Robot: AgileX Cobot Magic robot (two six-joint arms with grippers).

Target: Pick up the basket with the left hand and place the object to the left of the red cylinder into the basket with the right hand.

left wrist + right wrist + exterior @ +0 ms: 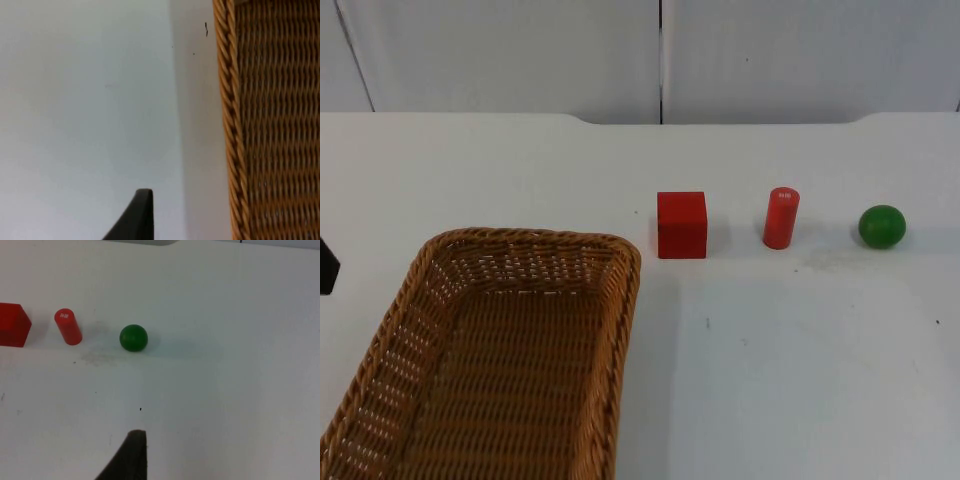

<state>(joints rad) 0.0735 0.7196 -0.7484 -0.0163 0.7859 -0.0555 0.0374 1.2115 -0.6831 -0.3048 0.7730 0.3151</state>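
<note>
White table (800,380) runs back to the grey partition wall (520,55). Biggest thing on it is the wicker basket (510,360), sitting flat on the near left part, nothing inside, not lifted. Beyond its far right corner is a row of three: red cube (681,225), then the red cylinder (781,217) standing upright, then the green ball (882,226), each well apart from the next. Cube is the one left of the cylinder, so that's the target. The left gripper (326,266) is a dark bit at the table's left edge, just outside the basket's left wall; its wrist camera looks down at the braided basket rim (227,100) with one black fingertip (137,215) beside it over bare table, not touching. Can't tell if its fingers are spread or closed. The right gripper (131,455) hangs back over open table, looking at ball, cylinder and cube from a way off, waiting; finger state can't tell either. Judging by this, step one is barely started: no grasp on the basket. Next move needs the left gripper shifted over the rim to straddle the wall, then close and lift.
</note>
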